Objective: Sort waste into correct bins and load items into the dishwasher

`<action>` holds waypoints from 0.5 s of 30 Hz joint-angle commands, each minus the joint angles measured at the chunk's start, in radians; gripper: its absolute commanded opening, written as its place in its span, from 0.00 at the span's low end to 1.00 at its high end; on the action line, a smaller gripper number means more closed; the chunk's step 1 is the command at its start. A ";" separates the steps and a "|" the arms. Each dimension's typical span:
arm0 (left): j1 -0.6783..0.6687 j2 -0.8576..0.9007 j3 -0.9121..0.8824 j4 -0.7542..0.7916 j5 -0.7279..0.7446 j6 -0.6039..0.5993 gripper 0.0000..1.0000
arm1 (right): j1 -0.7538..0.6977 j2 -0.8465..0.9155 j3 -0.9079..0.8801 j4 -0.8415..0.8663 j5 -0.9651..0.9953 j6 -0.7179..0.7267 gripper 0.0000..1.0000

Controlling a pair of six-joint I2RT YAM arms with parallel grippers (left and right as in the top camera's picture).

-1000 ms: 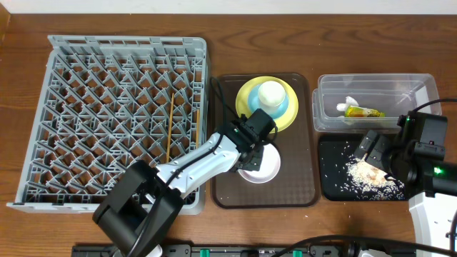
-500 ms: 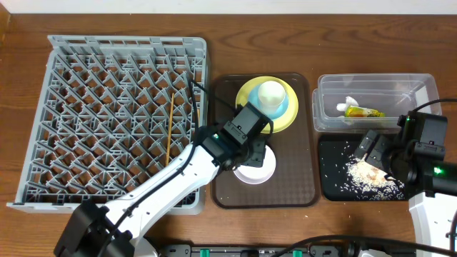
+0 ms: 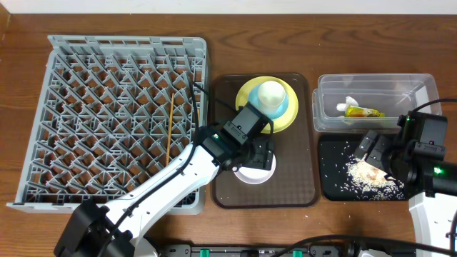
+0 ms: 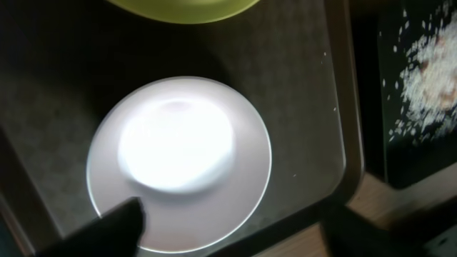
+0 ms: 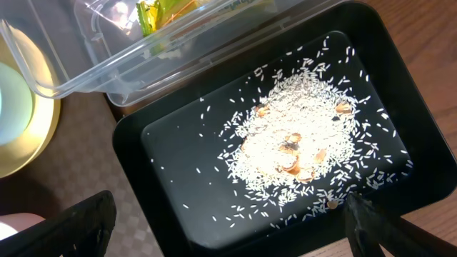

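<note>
The white bowl (image 3: pixel 254 171) (image 4: pixel 178 160) rests on the brown tray (image 3: pixel 294 178), directly under my left gripper (image 3: pixel 257 153) (image 4: pixel 235 232). That gripper is open: one finger overlaps the bowl's rim, the other stands well off it. Behind it, the yellow plate (image 3: pixel 246 96) carries the light blue bowl (image 3: pixel 284 108) and the small white cup (image 3: pixel 270 93). A chopstick (image 3: pixel 170 128) lies in the grey dish rack (image 3: pixel 107 107). My right gripper (image 3: pixel 375 150) (image 5: pixel 228 232) hangs open over the black tray (image 3: pixel 335 182) (image 5: pixel 178 150), which holds rice crumbs (image 3: pixel 368 175) (image 5: pixel 300 139). The clear tub (image 3: pixel 371 84) contains the wrapper (image 3: pixel 361 112) and the white scrap (image 3: pixel 348 102).
The brown tray sits between the rack on the left and the two bins on the right. The left arm reaches diagonally over the rack's front right corner. Wooden table (image 3: pixel 300 221) lies along the front edge.
My left gripper's jaws have spread wide above the white bowl, which stays on the brown tray. The left arm shifted its pose early on. The right arm has not moved.
</note>
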State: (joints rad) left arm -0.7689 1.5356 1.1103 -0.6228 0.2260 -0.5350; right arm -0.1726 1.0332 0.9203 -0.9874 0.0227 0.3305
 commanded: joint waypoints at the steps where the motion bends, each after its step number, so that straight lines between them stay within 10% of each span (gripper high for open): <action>1: -0.003 0.008 -0.005 0.003 -0.010 -0.002 0.59 | -0.008 -0.005 0.009 -0.001 0.003 0.005 0.99; 15: -0.136 0.108 -0.021 0.003 -0.192 -0.002 0.50 | -0.008 -0.005 0.009 -0.001 0.003 0.005 0.99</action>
State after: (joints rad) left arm -0.8627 1.6222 1.1007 -0.6209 0.1570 -0.5426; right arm -0.1726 1.0332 0.9203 -0.9871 0.0223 0.3305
